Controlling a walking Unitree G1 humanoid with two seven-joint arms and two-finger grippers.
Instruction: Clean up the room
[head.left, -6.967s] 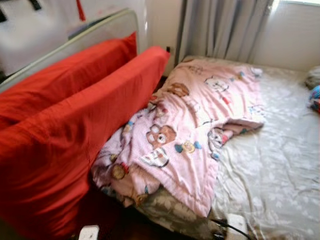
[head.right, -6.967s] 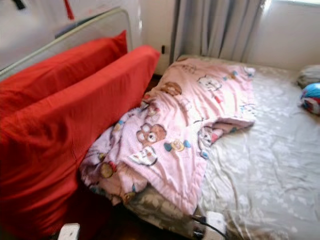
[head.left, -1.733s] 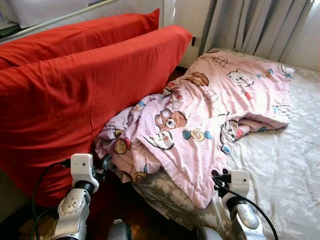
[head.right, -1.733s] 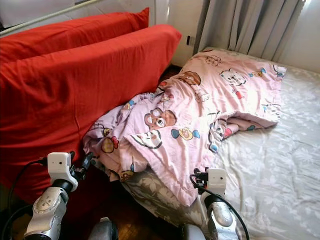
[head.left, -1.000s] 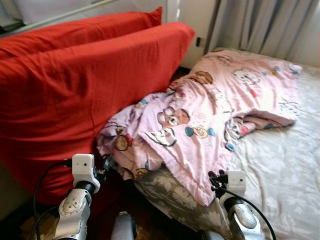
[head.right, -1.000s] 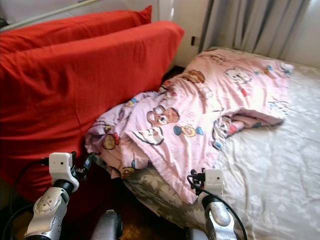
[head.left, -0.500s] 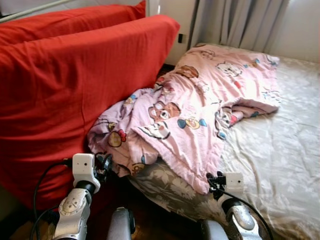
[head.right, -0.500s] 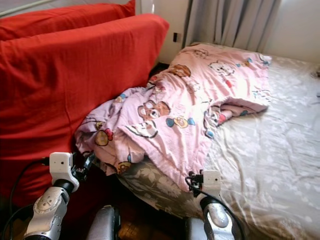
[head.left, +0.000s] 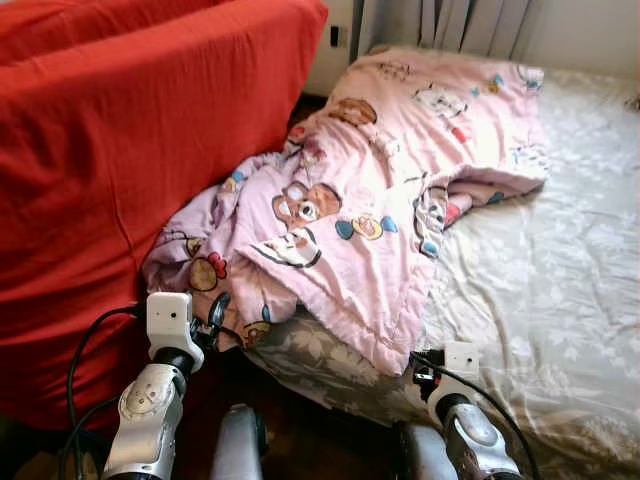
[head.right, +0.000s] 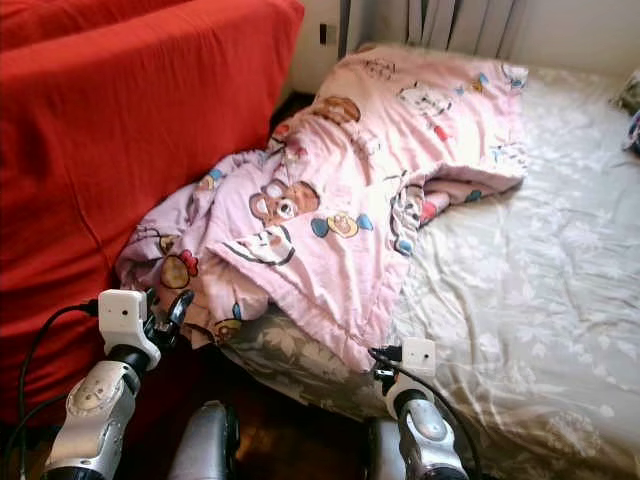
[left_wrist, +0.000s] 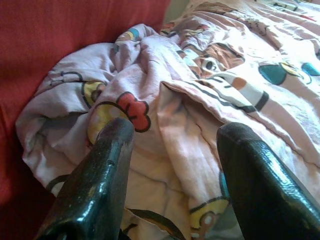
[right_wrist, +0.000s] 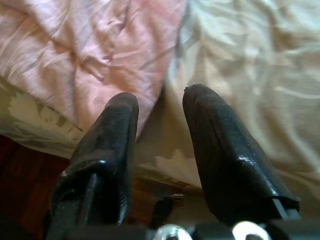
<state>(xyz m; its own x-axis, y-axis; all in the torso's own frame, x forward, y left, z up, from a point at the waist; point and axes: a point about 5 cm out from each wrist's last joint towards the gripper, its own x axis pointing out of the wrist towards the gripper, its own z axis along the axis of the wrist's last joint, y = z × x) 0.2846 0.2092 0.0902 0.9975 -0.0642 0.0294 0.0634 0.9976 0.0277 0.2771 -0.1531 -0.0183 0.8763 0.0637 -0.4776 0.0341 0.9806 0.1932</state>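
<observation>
**Two open grippers at the foot of a rumpled pink blanket**

Two silver arms reach up from the near edge of the bed. The left gripper (left_wrist: 170, 165) sits just beside the bunched lower corner of the pink cartoon blanket (head.left: 380, 190), its two black fingers spread wide with nothing between them. The right gripper (right_wrist: 160, 125) hovers over the spot where the blanket's hem meets the grey floral bedsheet (head.left: 560, 270), its fingers also parted and empty.

The blanket lies lengthwise along the left side of the mattress. Its long axis runs from the near corner, by the left gripper, diagonally away toward the curtains (head.left: 470, 20) at the head of the bed. The far end lies fairly flat. The near end is crumpled into a heap that presses against the big red cushion (head.left: 120, 150) standing on edge beside the bed. About halfway up, one edge is folded back on itself, making a pointed flap that juts out toward the bare sheet on the right.

Dark wooden floor (head.right: 290, 430) shows below the mattress edge, between the arms.
</observation>
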